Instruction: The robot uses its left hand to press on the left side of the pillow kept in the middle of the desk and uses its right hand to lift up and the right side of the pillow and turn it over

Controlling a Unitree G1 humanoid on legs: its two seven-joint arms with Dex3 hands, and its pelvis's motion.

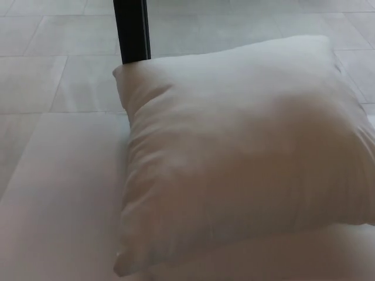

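Observation:
A plump white square pillow (240, 152) lies flat on the pale desk (58, 199), filling the middle and right of the head view. Its far left corner (120, 73) points toward a dark post, and its near left corner (120, 263) sits close to the bottom edge of the picture. The pillow's right side runs out of the frame. Neither of my hands nor any arm shows in the head view.
A black upright post (132, 30) stands just behind the pillow's far left corner. Beyond the desk's far edge lies a light tiled floor (53, 35). Bare desk surface stretches to the left of the pillow.

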